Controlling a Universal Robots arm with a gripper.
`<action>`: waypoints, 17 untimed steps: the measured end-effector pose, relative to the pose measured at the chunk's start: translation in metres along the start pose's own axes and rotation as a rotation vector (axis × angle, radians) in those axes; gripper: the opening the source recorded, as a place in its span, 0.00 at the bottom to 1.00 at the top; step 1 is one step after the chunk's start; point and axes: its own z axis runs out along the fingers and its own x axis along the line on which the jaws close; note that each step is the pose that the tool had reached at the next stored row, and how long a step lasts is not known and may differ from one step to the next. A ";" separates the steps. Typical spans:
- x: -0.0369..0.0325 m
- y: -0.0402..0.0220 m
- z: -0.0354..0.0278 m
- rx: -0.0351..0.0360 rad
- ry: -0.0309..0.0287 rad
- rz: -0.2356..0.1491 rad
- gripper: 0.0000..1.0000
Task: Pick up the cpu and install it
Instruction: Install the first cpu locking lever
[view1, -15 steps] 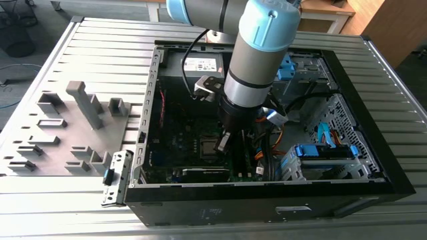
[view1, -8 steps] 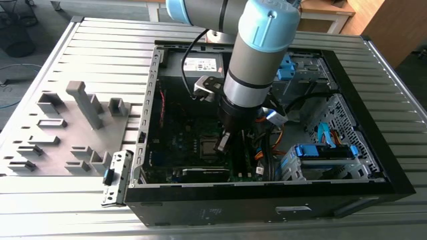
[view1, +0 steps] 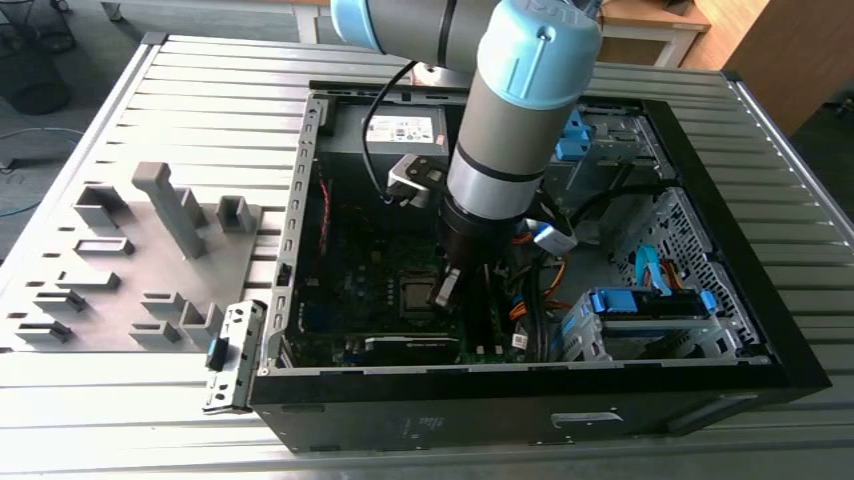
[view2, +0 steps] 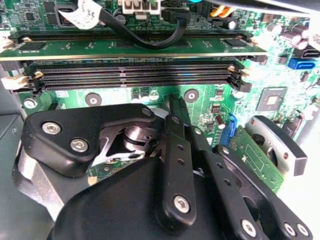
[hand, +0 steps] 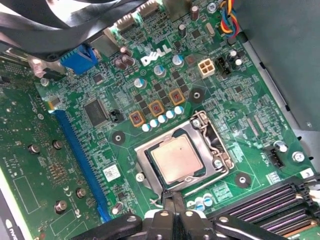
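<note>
Arm reached down into the open computer case, end effector closed and empty just beside the seated cpu.

You had the slatted metal table (view1: 174, 90) carrying the black computer case (view1: 747, 330) with its side off, and beside it, toward the exterior view's left, the grey fixture blocks (view1: 147, 250). Your arm (view1: 514, 130) stood nearly upright inside the case over the green motherboard (hand: 45, 165). In the first wrist view your end effector (hand: 174, 197) had its two fingers (hand: 177, 205) pressed together with nothing between them, their tips at the edge of the socket frame (hand: 220, 150). The cpu (hand: 176, 158) lay flat in that socket, silver top up, near the memory slots (view2: 135, 75).
</note>
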 end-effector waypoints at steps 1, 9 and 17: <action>0.0000 0.0000 0.0000 -0.0001 -0.0001 0.000 0.11; 0.0012 0.0001 -0.0079 -0.0003 -0.0012 0.000 0.11; 0.0068 0.0006 -0.0396 -0.0002 -0.0002 0.000 0.11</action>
